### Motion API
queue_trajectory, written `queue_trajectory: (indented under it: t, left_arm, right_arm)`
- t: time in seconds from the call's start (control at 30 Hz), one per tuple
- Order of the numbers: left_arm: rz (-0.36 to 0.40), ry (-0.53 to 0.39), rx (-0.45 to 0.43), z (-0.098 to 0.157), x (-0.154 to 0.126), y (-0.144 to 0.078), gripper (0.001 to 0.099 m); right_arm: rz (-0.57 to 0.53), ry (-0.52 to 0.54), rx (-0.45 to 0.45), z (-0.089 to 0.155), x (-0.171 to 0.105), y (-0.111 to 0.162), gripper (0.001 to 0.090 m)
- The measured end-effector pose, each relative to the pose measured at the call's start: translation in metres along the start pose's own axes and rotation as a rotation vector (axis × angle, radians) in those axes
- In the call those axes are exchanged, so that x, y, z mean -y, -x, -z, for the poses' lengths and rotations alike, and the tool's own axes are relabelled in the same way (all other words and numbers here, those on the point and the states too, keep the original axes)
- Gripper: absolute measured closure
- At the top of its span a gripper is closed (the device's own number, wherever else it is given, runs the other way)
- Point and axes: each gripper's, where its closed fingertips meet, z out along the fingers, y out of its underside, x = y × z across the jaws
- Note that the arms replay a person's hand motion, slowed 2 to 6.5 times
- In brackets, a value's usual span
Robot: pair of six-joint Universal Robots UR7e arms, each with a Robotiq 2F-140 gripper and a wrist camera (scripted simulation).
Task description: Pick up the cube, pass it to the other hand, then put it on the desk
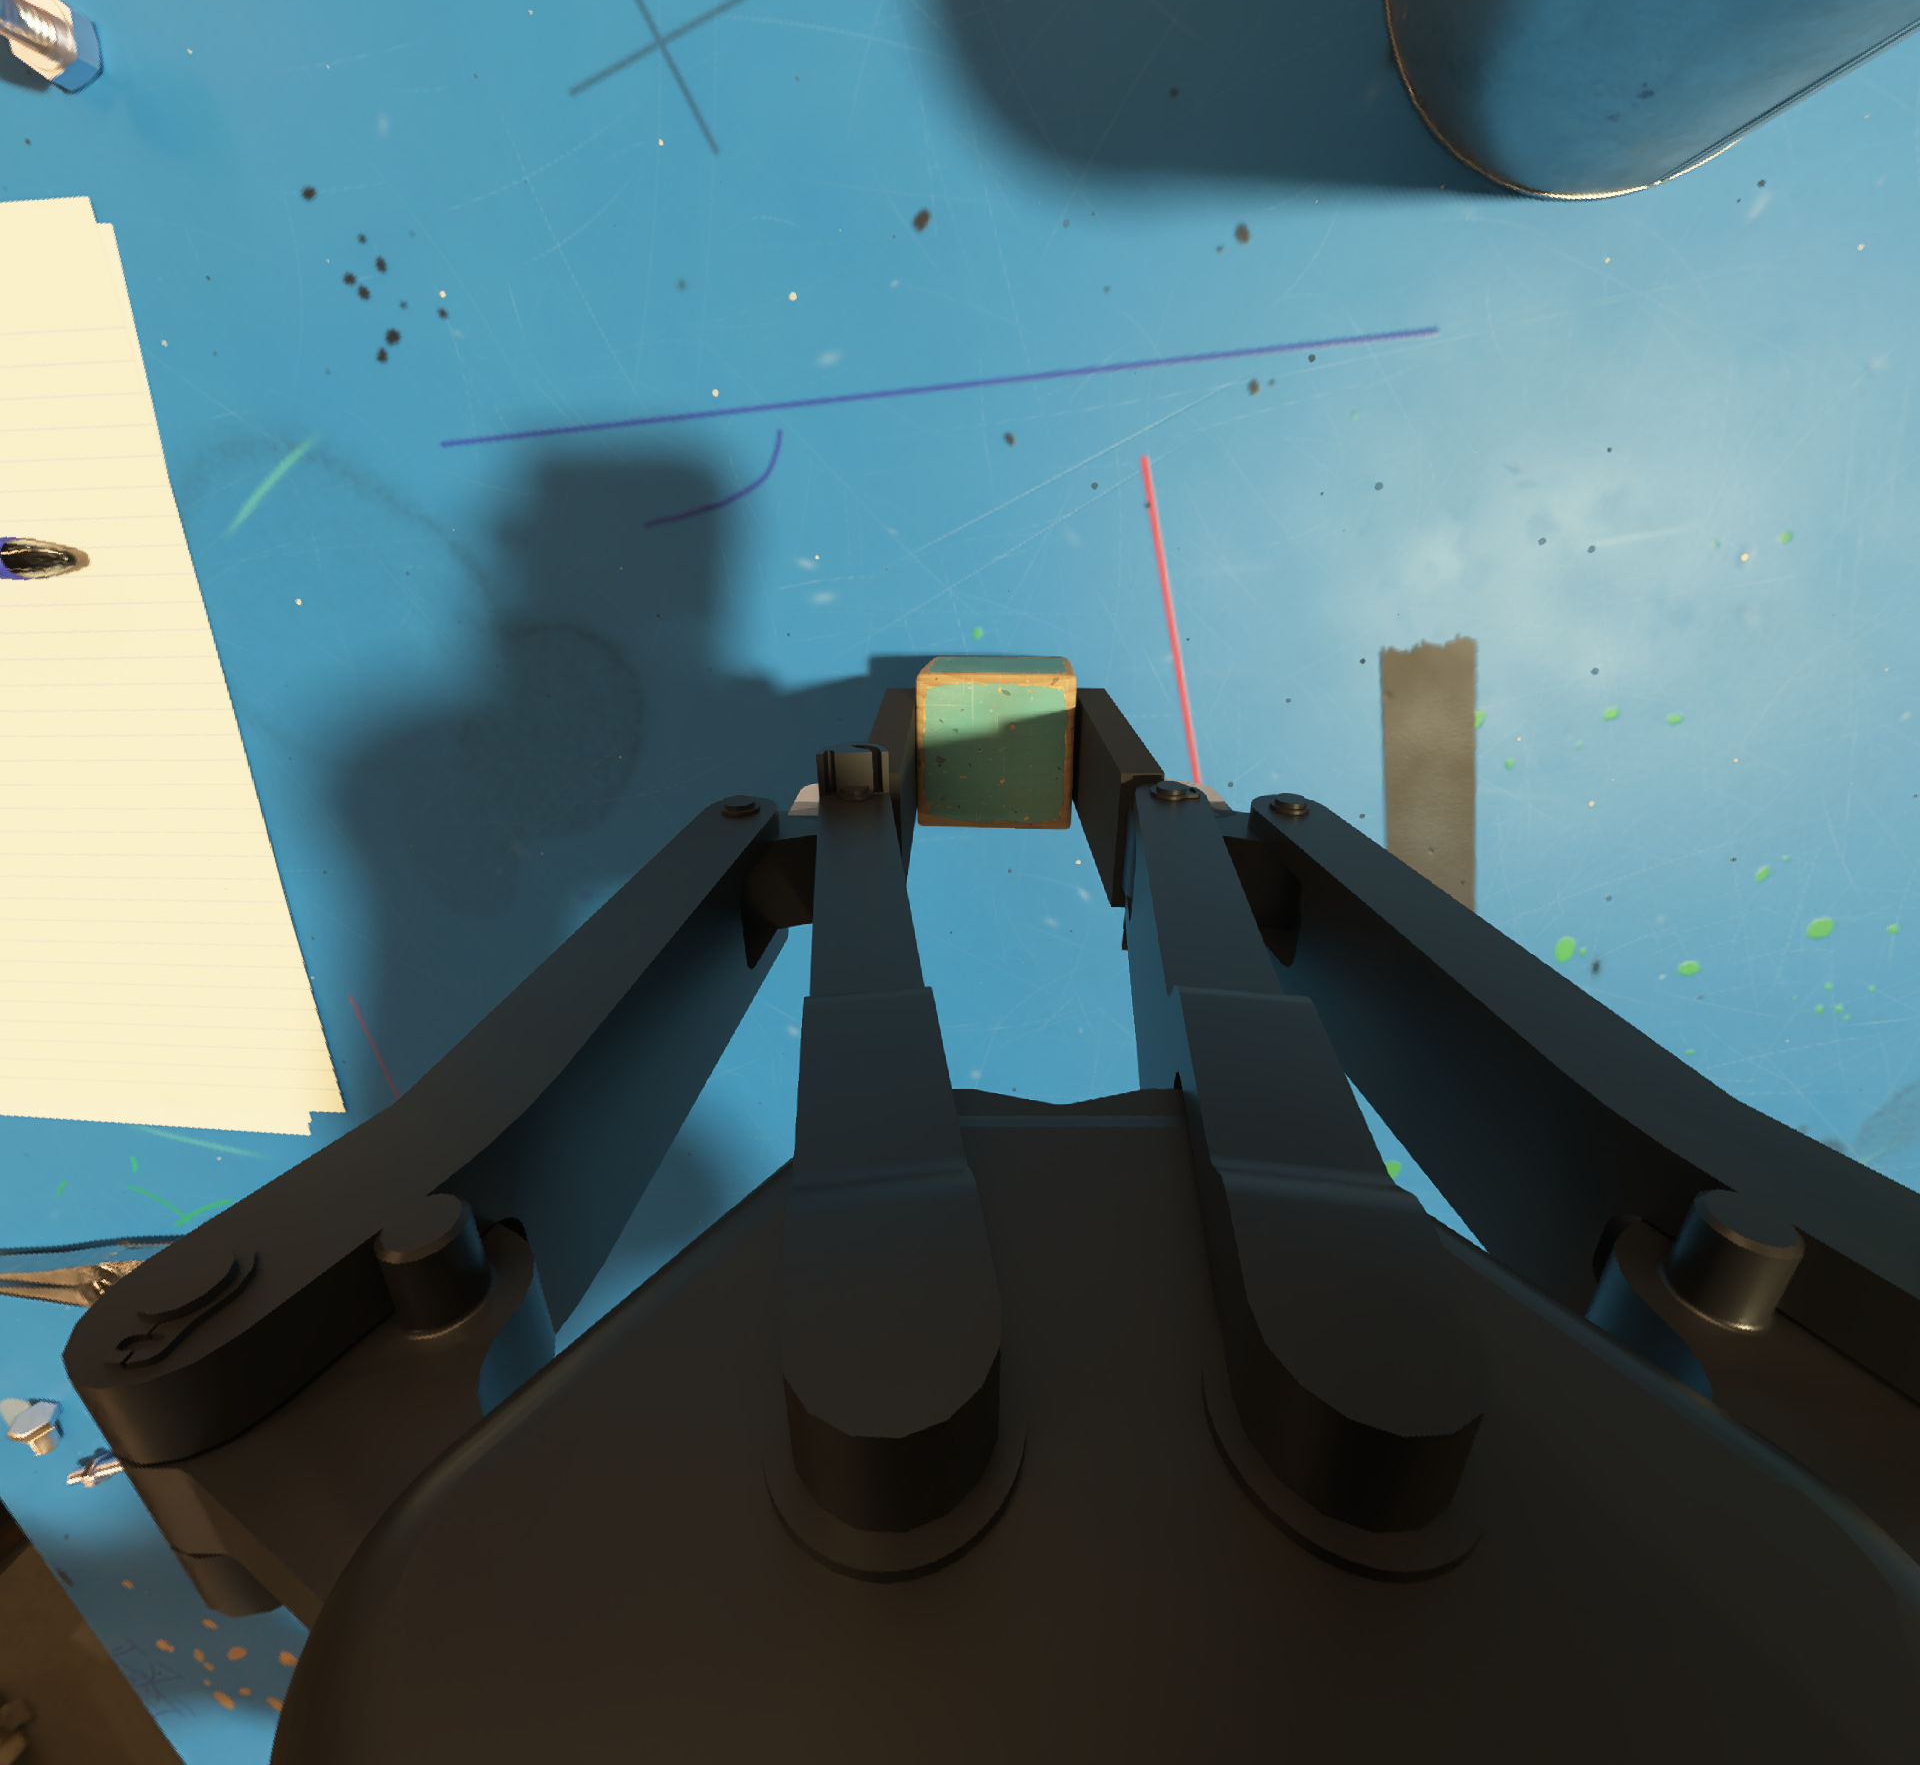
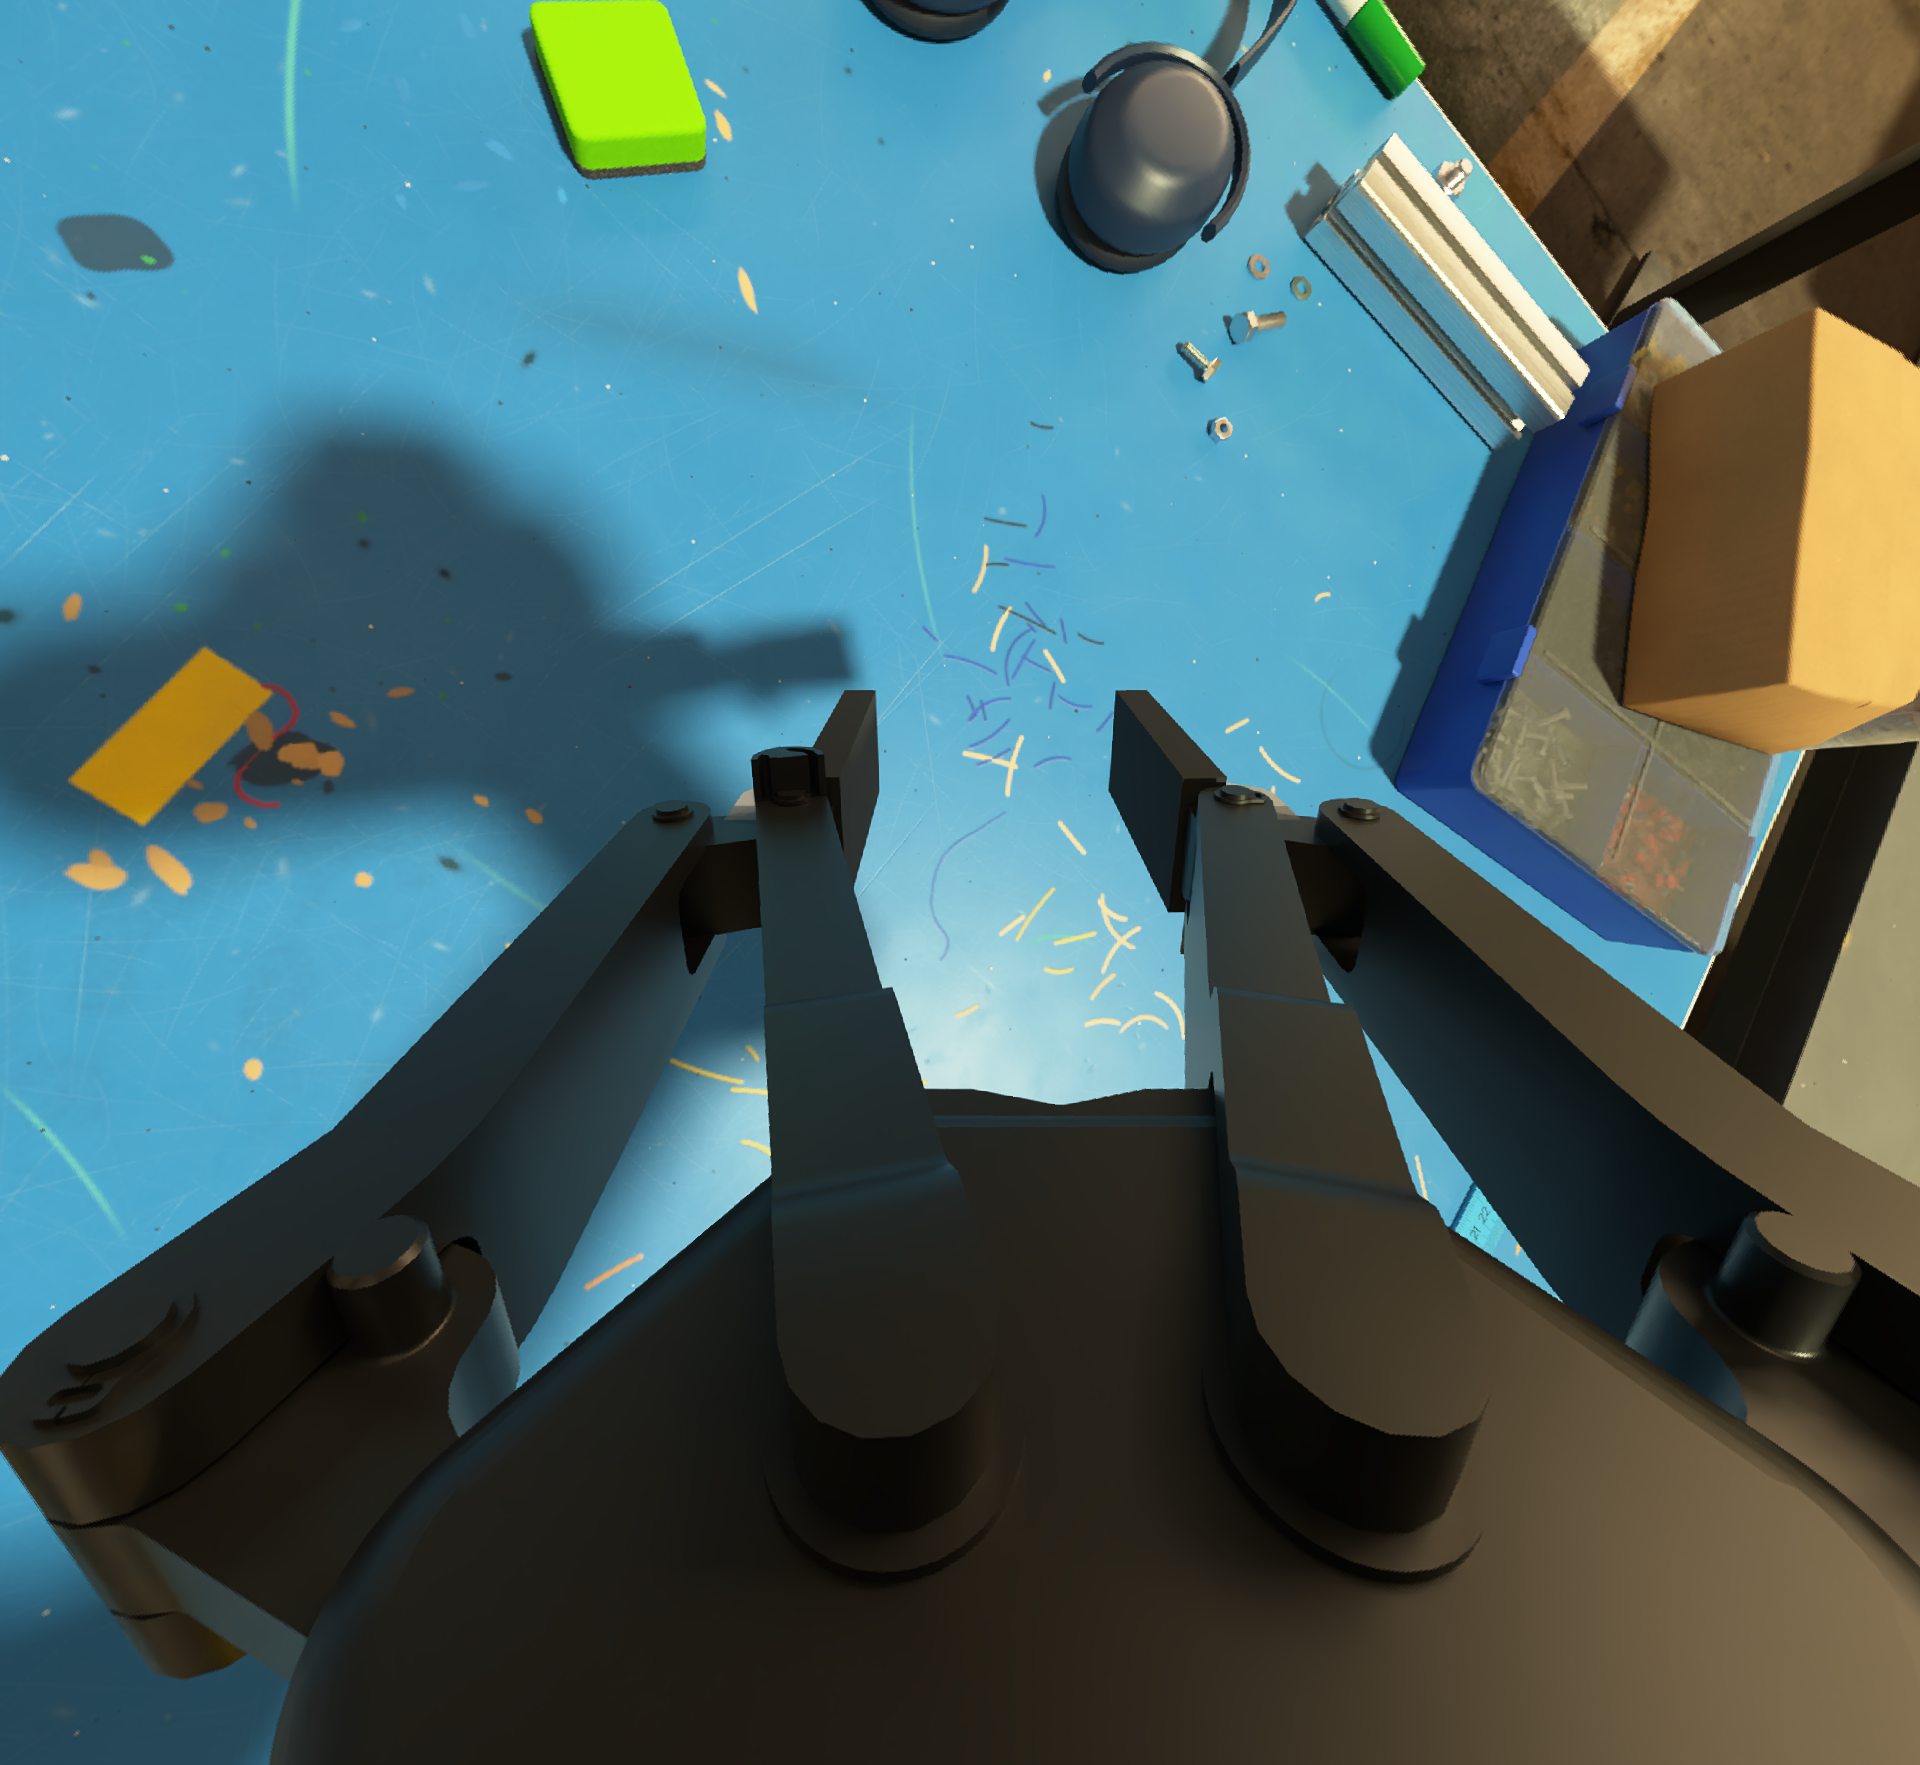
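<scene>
Left wrist view, cube clamped between left gripper pads above desk, can at one o'clock, paper at nine, right wrist view, right gripper parted, empty, sponge at eleven, headphones at twelve.

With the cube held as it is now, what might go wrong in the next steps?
1. The left gripper pinches the cube only at its fingertips, so it may slip or twist during the handover.
2. The fingers cover two of its sides, leaving little room for the open right gripper.
3. A metal can nearby might be struck.
</scene>
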Motion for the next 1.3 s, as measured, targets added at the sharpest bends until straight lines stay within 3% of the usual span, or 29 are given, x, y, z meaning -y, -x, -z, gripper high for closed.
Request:
queue_trajectory:
  t: [0.73, 1.07, 1.3]
  left_arm:
    - [-0.018, -0.059, 0.011, 0.013, 0.007, 0.000, 0.0606]
    - [-0.033, -0.154, 0.036, 0.039, 0.014, -0.002, 0.0606]
    - [-0.059, -0.265, -0.003, 0.068, 0.020, -0.013, 0.0606]
  right_arm:
    - [0.046, -0.107, -0.073, 0.011, 0.028, 0.001, 0.0303]
    - [0.081, -0.200, -0.112, 0.019, 0.051, 0.005, 0.0301]
    - [0.119, -0.304, -0.142, 0.026, 0.075, 0.012, 0.0299]
